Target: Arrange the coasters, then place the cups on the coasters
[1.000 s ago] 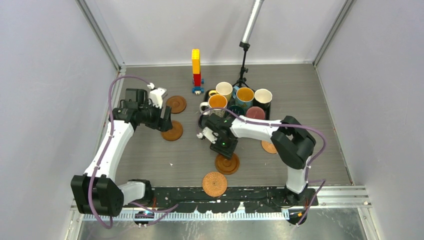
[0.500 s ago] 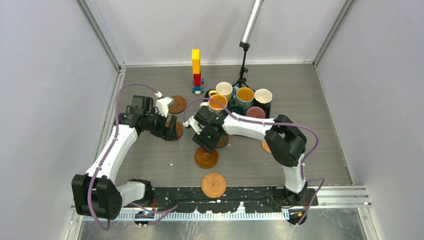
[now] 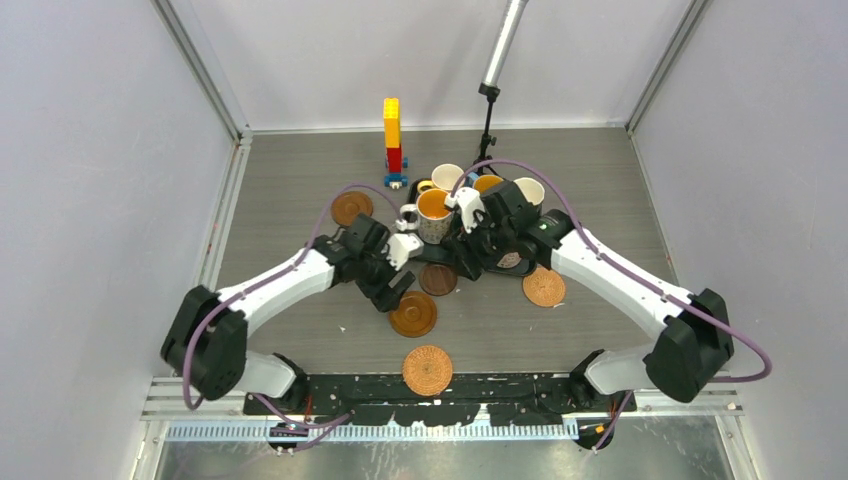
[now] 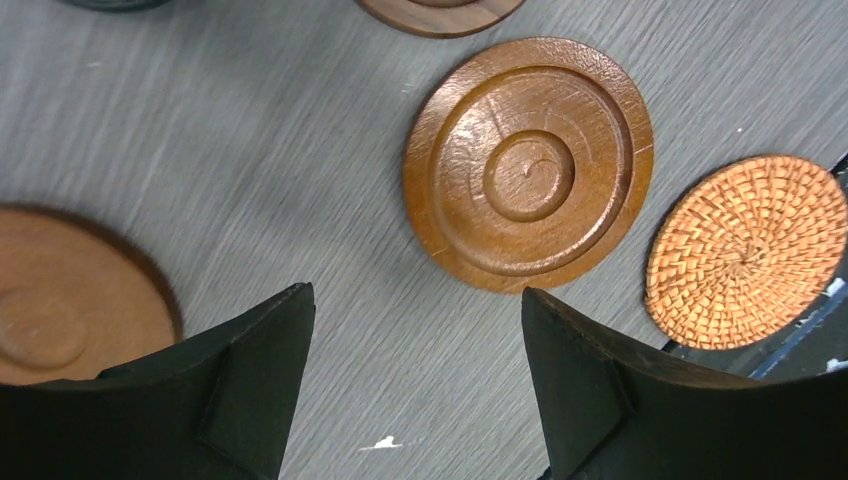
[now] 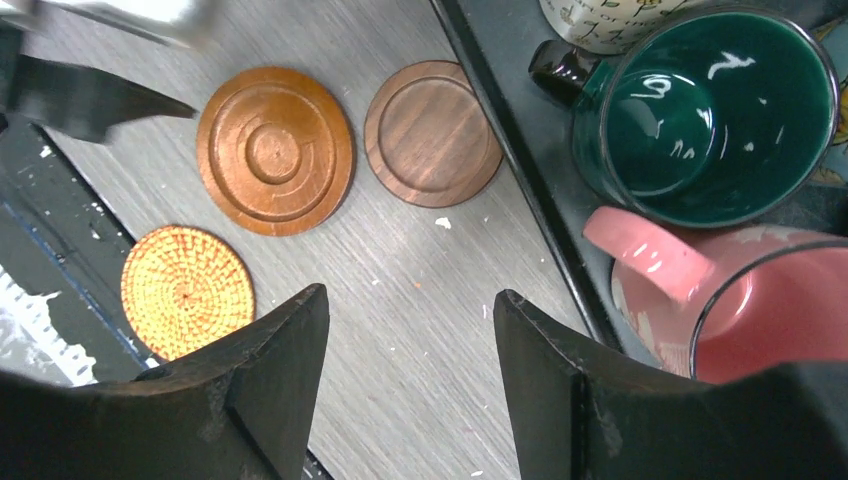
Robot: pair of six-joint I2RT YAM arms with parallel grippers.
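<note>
as the pink cup (image 5: 780,310) sits upright, its handle faces the coasters (image 5: 432,132).

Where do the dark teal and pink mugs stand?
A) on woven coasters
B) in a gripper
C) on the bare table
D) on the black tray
D: the right wrist view shows the dark teal mug and the pink mug standing on the black tray.

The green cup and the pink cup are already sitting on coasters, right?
No. The green cup and the pink cup sit in the black tray, not on coasters. The right wrist view shows it; the coasters beside the tray lie bare.
</note>
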